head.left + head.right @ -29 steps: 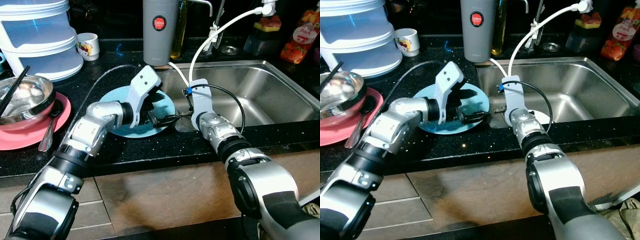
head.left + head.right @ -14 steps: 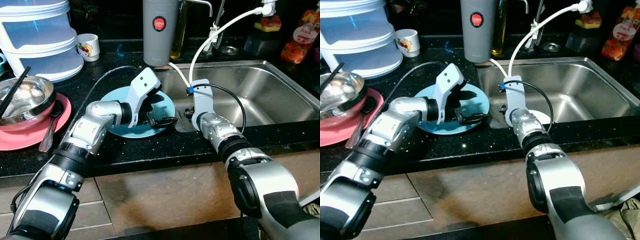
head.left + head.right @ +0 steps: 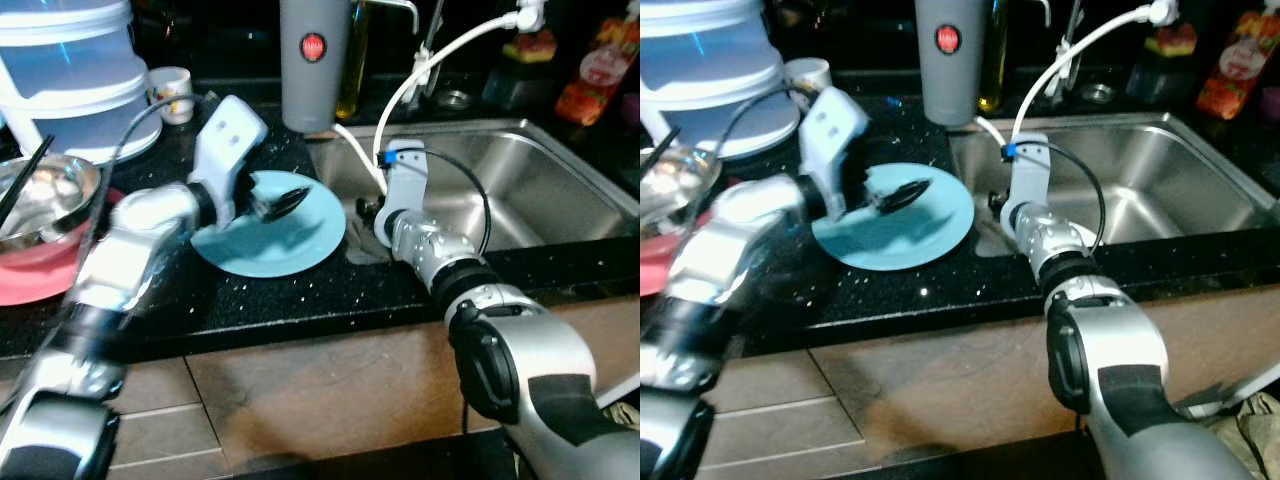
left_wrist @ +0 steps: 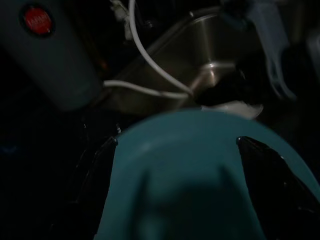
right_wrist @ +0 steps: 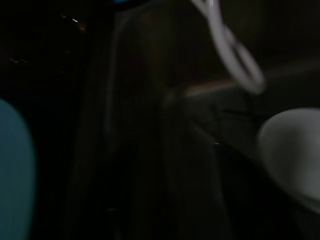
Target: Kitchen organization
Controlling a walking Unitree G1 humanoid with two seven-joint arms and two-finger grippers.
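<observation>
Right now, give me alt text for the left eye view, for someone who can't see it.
The robot's left gripper hangs over a light blue plate on a black counter, its arm blurred. The right gripper sits at the near left corner of the steel sink; a grey flask stands behind.

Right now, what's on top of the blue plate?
The left pincer hangs over the blue plate, which lies flat on the black counter. The bare surface shows nothing on it; the part under the pincer is covered.
</observation>
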